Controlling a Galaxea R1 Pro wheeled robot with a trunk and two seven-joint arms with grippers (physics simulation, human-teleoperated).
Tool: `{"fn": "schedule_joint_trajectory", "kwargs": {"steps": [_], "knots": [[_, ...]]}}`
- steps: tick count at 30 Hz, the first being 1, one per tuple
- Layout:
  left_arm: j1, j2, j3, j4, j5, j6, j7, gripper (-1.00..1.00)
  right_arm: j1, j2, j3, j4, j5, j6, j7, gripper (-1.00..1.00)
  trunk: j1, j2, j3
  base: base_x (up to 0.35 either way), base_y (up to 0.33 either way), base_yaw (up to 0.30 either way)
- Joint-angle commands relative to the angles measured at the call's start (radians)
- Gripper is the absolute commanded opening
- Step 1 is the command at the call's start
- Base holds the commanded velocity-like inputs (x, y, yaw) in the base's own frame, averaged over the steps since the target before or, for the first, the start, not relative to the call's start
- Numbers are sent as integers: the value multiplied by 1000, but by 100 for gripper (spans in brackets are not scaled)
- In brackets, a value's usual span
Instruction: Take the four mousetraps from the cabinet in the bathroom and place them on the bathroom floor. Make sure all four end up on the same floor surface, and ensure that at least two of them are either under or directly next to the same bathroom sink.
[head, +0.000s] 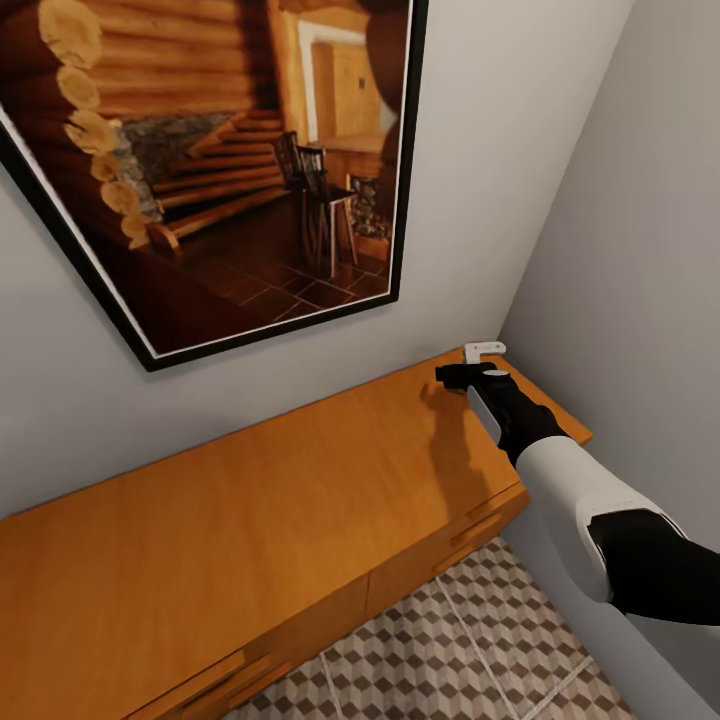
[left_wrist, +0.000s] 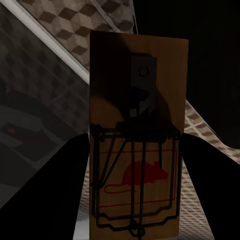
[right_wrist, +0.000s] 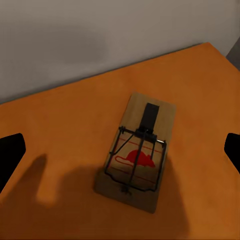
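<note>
The right hand (head: 462, 376) hovers over the far right end of the low orange-brown wooden cabinet (head: 300, 480), close to the corner where two pale grey walls meet. In the right wrist view its two dark fingertips (right_wrist: 10, 155) stand wide apart on either side of a small flat wooden mousetrap (right_wrist: 137, 152), touching nothing: a released hand lined up above its target, with the trap roughly centred between the fingers, so a straight descent should bracket it. This trap lies flat on the cabinet's top, near the back wall, a pale brown rectangular plate carrying a black wire bar and frame, a dark metal tongue, and a red mouse silhouette printed under the wire. Its thinness suggests the fingers would need to come right down to the wood to catch its edges.

The left hand (left_wrist: 135, 200) is clenched on a second mousetrap of the same make (left_wrist: 137, 140), held between dark fingers in deep shadow. Behind it lie the bathroom floor tiles with their brown, beige and white cube pattern (left_wrist: 70, 25), so this trap seems to be carried low, facing the floor, probably awaiting placement.

A large black-framed picture of a log-cabin interior (head: 220, 160) hangs above the cabinet.
</note>
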Motion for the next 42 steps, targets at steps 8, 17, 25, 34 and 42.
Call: {"fn": "schedule_joint_trajectory", "kwargs": {"steps": [8, 17, 25, 34, 42], "knots": [[0, -5, -8, 2, 9, 1, 3, -100, -1, -1, 8, 0, -10, 5, -9, 100, 1, -2, -2, 3, -8, 0], [-1, -6, -8, 2, 9, 1, 3, -100, -1, -2, 7, 37, -7, 5, -10, 100, 1, -2, -2, 0, -22, 0], [0, -6, -8, 2, 9, 1, 3, -100, -1, -3, 8, 52, -7, 2, -10, 100, 1, -2, -2, 0, -1, 0], [0, -6, -8, 2, 9, 1, 3, -100, -1, -4, 6, 51, -10, 2, -10, 100, 1, -2, -10, 0, 0, 0], [0, -6, -8, 2, 9, 1, 3, -100, -1, -4, 6, 51, -10, 2, -10, 100, 1, -2, -21, 0, 0, 0]]}}
